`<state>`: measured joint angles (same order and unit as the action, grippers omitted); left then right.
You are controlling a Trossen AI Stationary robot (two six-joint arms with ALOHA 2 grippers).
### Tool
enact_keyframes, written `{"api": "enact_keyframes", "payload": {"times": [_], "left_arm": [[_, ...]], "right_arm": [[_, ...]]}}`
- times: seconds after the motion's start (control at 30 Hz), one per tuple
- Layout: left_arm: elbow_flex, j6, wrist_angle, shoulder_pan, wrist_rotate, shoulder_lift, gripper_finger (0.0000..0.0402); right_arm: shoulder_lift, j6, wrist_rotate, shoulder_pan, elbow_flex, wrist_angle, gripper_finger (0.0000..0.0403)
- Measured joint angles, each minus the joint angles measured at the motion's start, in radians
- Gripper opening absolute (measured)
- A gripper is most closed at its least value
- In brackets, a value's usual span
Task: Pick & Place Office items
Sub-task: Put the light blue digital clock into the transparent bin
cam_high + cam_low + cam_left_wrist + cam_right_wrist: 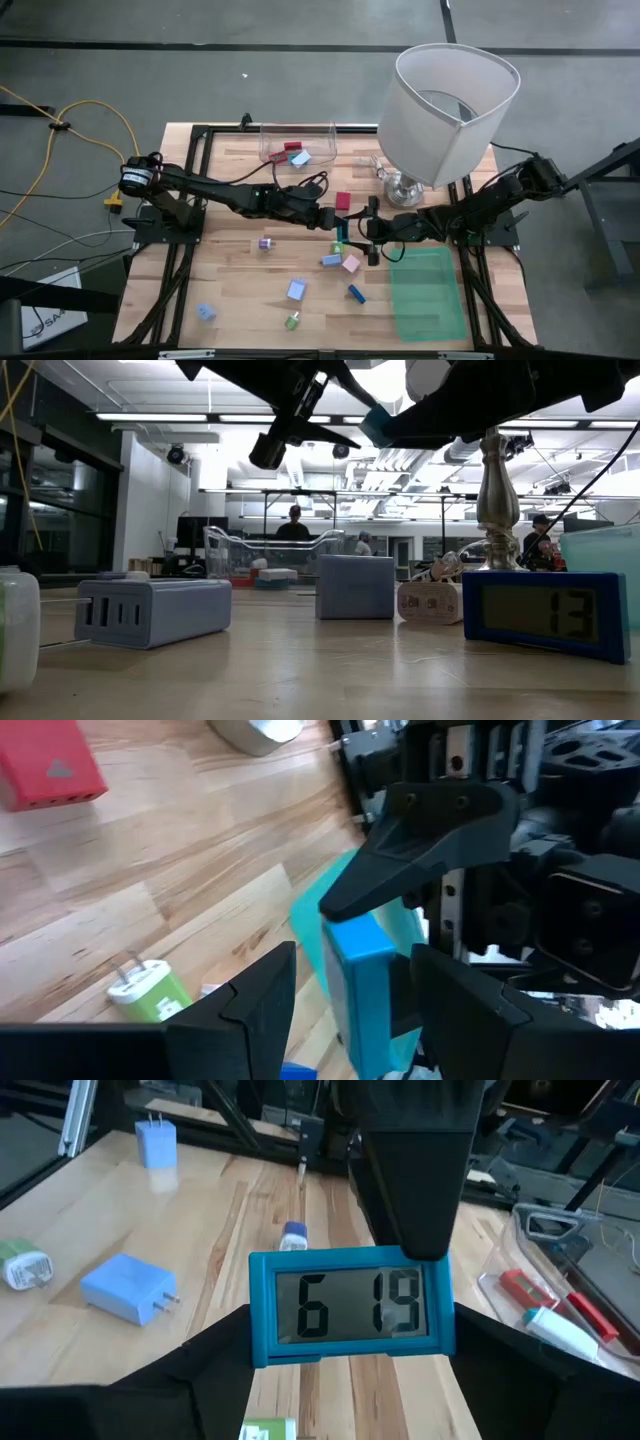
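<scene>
A teal digital clock point(343, 233) hangs above the table's middle between both grippers, lifted clear as the low view shows point(378, 426). My right gripper point(350, 1355), reaching in from the right, is shut on it. My left gripper point(350, 995) comes from the left, open, with a finger on each side of the clock's thin body and a gap showing on one side. Small items lie on the wood: a red block point(343, 201), a purple piece point(265, 243), light-blue chargers point(297, 290), a pink piece point(351, 264), another blue clock point(357, 293), and a green plug point(293, 321). My right gripper pinches the teal clock by its two short ends point(262, 1320), one finger on each end, with the display point(350, 1302) facing the wrist camera. The fingers come level from the table's right. The clock is lifted clear of the table and sits about level in the hold.
A big white lamp point(455, 100) stands at the far right. A clear bin point(297, 143) at the far edge holds red and blue items. A green tray point(428, 290) lies near right. Bare wood lies at the near left. People show in the room beyond.
</scene>
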<state>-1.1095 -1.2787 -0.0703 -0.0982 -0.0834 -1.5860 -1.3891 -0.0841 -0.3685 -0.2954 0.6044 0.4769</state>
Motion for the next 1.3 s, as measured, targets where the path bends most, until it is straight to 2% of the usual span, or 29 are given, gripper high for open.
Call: {"api": "enact_keyframes", "payload": {"times": [0.23, 0.37, 0.63, 0.83, 1.07, 1.3], "left_arm": [[0.000, 0.033, -0.015, 0.000, 0.000, 0.000, 0.0192], [0.000, 0.037, -0.014, -0.002, 0.000, 0.000, 0.0188], [0.000, 0.052, -0.003, -0.003, 0.000, 0.000, 0.0125], [0.001, 0.051, 0.002, -0.003, 0.000, 0.000, 0.0089], [0.001, 0.051, 0.001, -0.003, 0.000, -0.001, 0.0081], [0.001, 0.078, -0.001, -0.003, 0.000, -0.001, 0.0080]], "right_arm": [[0.000, 0.002, 0.000, 0.036, 0.000, 0.010, 0.0286], [0.000, 0.002, 0.000, 0.052, 0.000, 0.010, 0.0277], [0.000, 0.004, 0.000, 0.056, 0.000, 0.010, 0.0287], [0.000, 0.005, 0.000, 0.055, 0.000, 0.010, 0.0277], [0.000, 0.004, 0.000, 0.055, 0.000, 0.009, 0.0290], [0.000, 0.004, 0.001, 0.055, 0.000, 0.008, 0.0281]]}}
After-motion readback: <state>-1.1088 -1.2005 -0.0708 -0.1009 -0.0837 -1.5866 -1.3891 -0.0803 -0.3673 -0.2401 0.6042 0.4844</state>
